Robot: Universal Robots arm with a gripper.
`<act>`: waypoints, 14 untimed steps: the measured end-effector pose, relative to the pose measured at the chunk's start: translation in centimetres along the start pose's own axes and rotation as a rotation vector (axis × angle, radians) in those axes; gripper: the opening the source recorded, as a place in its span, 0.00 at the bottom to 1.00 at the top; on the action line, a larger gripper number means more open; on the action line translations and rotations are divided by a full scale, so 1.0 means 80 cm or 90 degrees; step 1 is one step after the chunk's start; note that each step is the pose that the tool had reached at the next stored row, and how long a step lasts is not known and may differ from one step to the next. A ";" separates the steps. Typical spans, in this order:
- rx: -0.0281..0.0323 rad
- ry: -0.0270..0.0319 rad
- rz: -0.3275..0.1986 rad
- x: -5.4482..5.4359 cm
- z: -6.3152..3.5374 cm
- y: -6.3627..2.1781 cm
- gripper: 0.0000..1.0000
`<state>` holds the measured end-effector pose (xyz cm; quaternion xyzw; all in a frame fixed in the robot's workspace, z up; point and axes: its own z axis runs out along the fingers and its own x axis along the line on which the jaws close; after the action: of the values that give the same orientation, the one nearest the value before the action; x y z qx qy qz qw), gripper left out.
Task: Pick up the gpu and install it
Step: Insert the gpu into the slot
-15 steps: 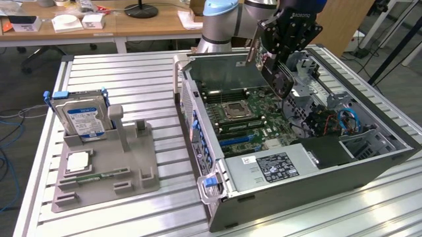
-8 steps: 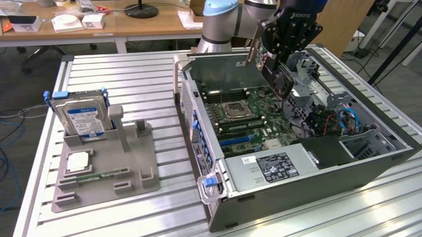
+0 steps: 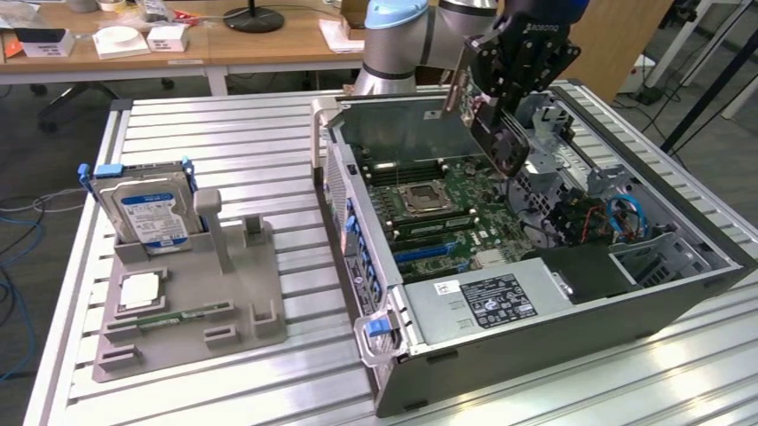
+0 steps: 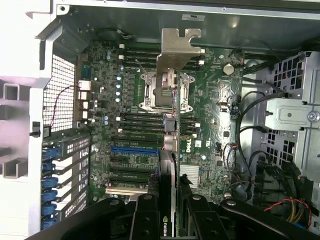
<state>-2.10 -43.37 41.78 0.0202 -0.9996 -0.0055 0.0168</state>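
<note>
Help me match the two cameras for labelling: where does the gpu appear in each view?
Exterior view: the gpu is held on edge above the open computer case, near the picture's upper middle.
Wrist view: the gpu is seen edge-on over the motherboard, its silver bracket farthest from the gripper fingers.
Shared landmark: the CPU socket.

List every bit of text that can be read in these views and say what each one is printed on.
"NVIDIA": on the edge of the gpu, near the gripper end.
"DELL": white print on the motherboard, beside the gpu.
Too small or blurred to read: the blue-white label on the hard drive, the label on the power supply, and the white sticker on the case wall.
</note>
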 end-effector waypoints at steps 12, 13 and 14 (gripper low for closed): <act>0.0002 0.0001 -0.006 -0.019 -0.001 -0.001 0.26; 0.0002 0.0001 -0.007 -0.020 -0.001 -0.001 0.26; 0.0003 0.0001 -0.007 -0.021 -0.001 -0.001 0.26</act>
<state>-0.40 -43.37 41.78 0.0259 -0.9995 -0.0054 0.0169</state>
